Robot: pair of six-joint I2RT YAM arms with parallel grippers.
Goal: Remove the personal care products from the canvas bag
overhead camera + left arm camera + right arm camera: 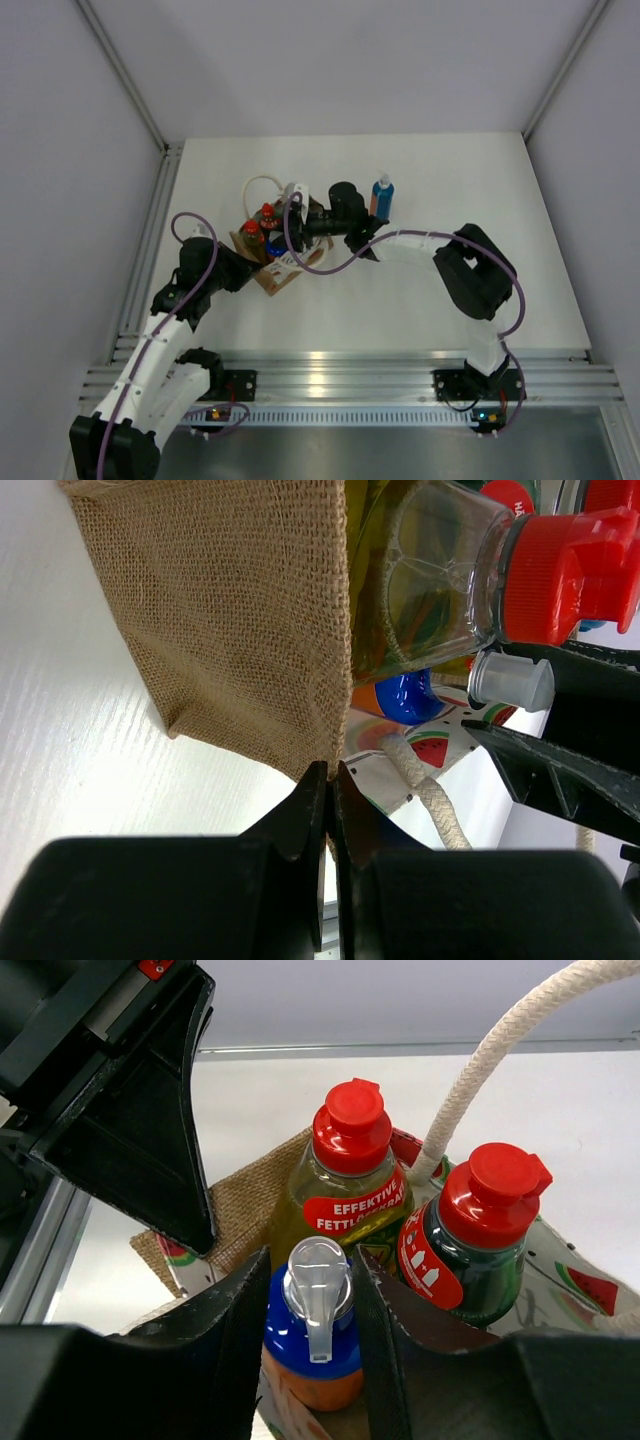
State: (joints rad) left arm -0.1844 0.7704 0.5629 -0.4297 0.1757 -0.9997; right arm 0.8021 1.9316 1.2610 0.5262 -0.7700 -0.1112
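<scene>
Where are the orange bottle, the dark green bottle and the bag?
orange bottle (295, 1345): right wrist view, on its blue cap.
dark green bottle (472, 1268): right wrist view, on its dark body.
bag (240, 610): left wrist view, on its woven side.

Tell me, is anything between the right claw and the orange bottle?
Nothing visible. The right gripper has a finger on each side of the orange bottle, at its blue cap, inside the canvas bag. The yellow-green bottle and dark green bottle stand behind it, not between.

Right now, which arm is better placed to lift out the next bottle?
Right. The right gripper has a finger either side of the orange bottle inside the canvas bag; the left gripper is shut on the bag's edge.
</scene>
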